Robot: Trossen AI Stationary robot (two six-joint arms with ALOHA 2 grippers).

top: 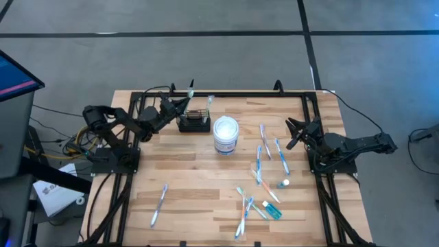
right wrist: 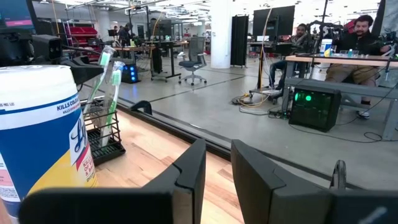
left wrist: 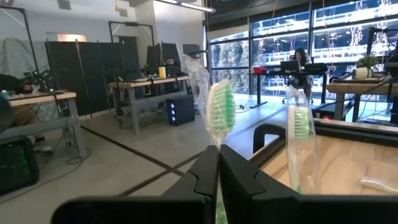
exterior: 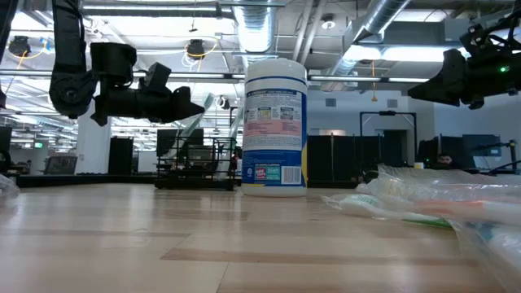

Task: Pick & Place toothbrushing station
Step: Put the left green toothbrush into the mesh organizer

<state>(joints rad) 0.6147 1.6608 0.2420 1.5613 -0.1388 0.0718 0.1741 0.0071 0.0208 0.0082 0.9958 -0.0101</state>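
Observation:
The toothbrushing station, a small black wire-mesh rack (top: 194,123), stands on the table left of the white lidded tub (top: 226,134); it also shows in the low view (exterior: 195,167) and the right wrist view (right wrist: 102,134). A wrapped green-and-white toothbrush (left wrist: 300,134) stands upright in it. My left gripper (top: 180,108) hovers just above the rack's far left side, shut on a second wrapped toothbrush (left wrist: 220,109). My right gripper (top: 295,134) is open and empty near the table's right edge, well clear of the rack. My left gripper pinches the wrapped toothbrush by its handle (left wrist: 218,200) between its two shut fingers. The bristle head (left wrist: 221,106) sticks out past the fingertips toward the table's far edge (top: 191,89). The brush is lifted clear of the table. The handle's lower end is hidden by the fingers.
Several wrapped toothbrushes lie loose on the table's right half (top: 264,147) and near the front (top: 245,209), with one at the front left (top: 159,204). A small teal packet (top: 272,211) lies among them. A black frame rail (top: 226,95) runs along the far edge.

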